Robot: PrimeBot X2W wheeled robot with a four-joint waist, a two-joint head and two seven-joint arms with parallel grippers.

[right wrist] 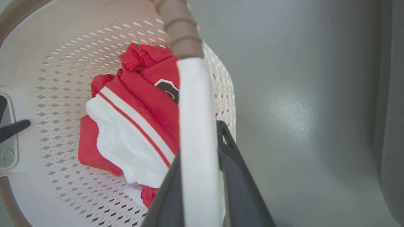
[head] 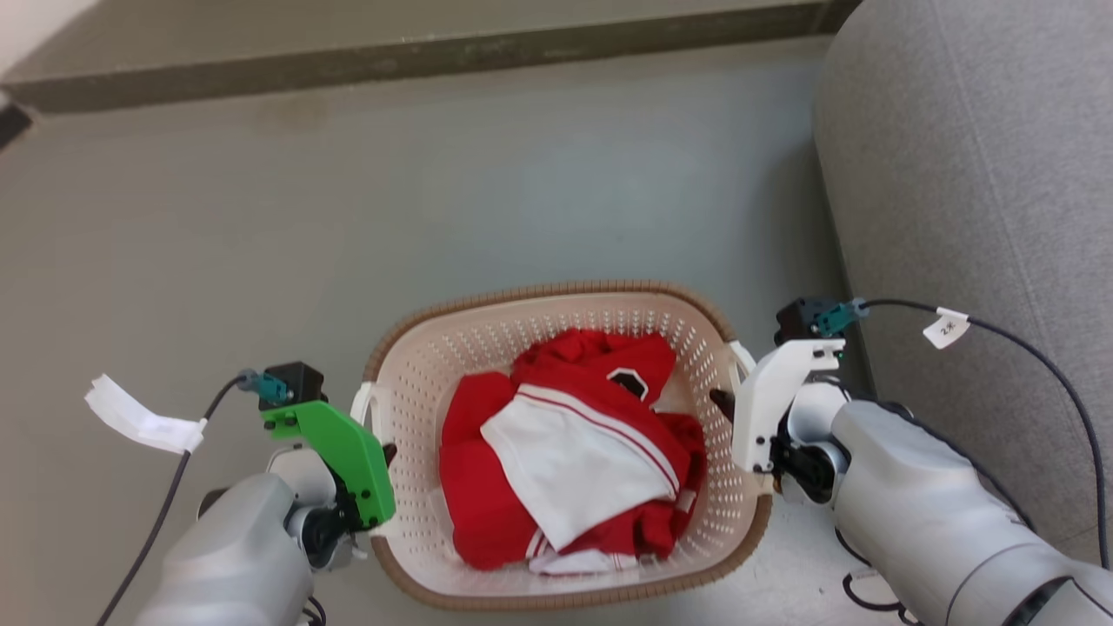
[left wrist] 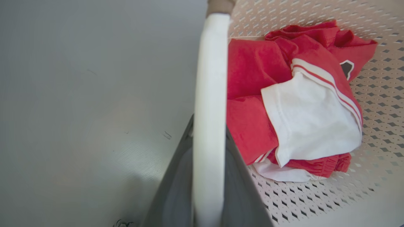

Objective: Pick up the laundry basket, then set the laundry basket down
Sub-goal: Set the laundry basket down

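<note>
At the lower middle of the frame, the left hand (head: 387,452) and right hand (head: 721,401) each clench a white handle (head: 362,403) on opposite sides of the laundry basket (head: 556,291), likely keeping its red clothes (head: 487,504) level.

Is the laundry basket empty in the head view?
No, red and white clothes lie inside the laundry basket.

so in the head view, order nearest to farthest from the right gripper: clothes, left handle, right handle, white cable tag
1. right handle, at the fingers
2. clothes, in the middle
3. left handle, opposite side
4. white cable tag, far left
</note>
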